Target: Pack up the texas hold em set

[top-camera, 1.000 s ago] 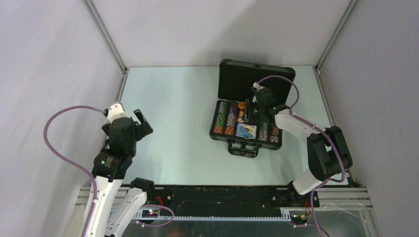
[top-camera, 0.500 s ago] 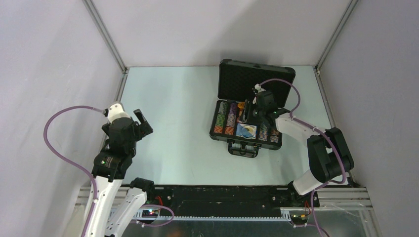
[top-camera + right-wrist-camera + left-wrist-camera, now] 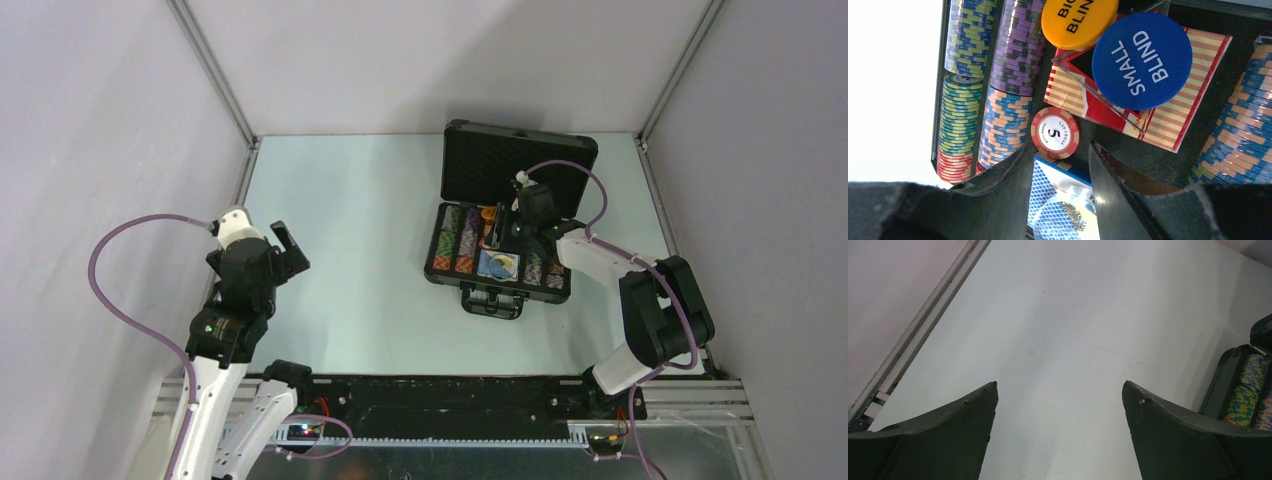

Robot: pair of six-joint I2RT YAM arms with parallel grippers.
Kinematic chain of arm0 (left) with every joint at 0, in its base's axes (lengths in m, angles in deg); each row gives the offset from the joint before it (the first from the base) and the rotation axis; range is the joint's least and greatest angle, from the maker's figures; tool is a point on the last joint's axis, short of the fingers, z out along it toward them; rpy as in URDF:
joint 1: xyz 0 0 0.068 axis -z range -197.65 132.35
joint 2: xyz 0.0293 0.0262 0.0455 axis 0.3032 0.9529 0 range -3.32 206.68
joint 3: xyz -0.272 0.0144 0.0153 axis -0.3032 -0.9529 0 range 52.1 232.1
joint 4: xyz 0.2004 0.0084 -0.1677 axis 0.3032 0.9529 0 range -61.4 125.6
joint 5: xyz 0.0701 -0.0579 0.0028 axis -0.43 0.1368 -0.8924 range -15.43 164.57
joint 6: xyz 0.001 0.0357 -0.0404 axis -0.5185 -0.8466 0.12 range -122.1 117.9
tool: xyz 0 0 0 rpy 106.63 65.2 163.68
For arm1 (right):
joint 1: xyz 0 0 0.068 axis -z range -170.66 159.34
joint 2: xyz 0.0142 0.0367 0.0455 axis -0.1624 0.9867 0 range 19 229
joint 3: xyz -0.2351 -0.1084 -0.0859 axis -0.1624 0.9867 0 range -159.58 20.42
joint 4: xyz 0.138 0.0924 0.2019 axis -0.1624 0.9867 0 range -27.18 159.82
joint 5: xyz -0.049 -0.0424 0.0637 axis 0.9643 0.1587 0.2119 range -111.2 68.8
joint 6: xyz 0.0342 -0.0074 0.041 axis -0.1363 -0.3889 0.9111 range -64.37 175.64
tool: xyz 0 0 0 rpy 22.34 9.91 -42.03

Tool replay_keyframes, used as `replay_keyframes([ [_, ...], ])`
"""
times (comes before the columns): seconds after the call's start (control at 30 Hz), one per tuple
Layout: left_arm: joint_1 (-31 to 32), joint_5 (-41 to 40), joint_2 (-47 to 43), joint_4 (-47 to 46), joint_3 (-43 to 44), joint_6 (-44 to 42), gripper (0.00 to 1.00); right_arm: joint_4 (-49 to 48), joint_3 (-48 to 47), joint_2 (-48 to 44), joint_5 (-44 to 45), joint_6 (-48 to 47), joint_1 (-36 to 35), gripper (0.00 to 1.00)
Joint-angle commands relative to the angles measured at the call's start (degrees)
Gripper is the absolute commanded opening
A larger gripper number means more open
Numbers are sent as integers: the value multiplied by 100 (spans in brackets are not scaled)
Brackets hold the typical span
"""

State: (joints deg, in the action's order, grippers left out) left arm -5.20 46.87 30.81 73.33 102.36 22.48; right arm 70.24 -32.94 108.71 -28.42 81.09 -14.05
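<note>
The texas hold em set's black case (image 3: 448, 275) lies open at the table's back right, its foam-lined lid (image 3: 480, 160) raised. My right gripper (image 3: 505, 226) hovers open over its middle. In the right wrist view the fingertips (image 3: 1060, 146) stand apart just short of a red-white chip (image 3: 1055, 133), with nothing between them; a blue card box (image 3: 1063, 200) lies below. Multicoloured chip rows (image 3: 1013, 50) fill the left side. A black triangular marker (image 3: 1083, 62) rests on the red-white card box (image 3: 1198, 115). My left gripper (image 3: 288, 246) is wide open and empty, far left of the case.
A blue SMALL BLIND disc (image 3: 1142, 60) and an orange BIG BLIND disc (image 3: 1079, 20) lie on the card box. The case handle (image 3: 492, 302) faces the arms. The left wrist view shows bare table (image 3: 1063, 330), the wall rail (image 3: 933, 315) and the case's edge (image 3: 1220, 380).
My right gripper has stayed over the case's middle. The left arm has not moved.
</note>
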Motion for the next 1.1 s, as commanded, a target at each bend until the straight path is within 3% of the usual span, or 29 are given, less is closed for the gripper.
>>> replay_keyframes([
  [0.0,-50,23,32,-63,71,48,98,-237,10,116,-184,-3,-17,48],
  [1.07,-57,19,31,-68,71,47,98,-912,13,-327,-939,17,-82,45],
])
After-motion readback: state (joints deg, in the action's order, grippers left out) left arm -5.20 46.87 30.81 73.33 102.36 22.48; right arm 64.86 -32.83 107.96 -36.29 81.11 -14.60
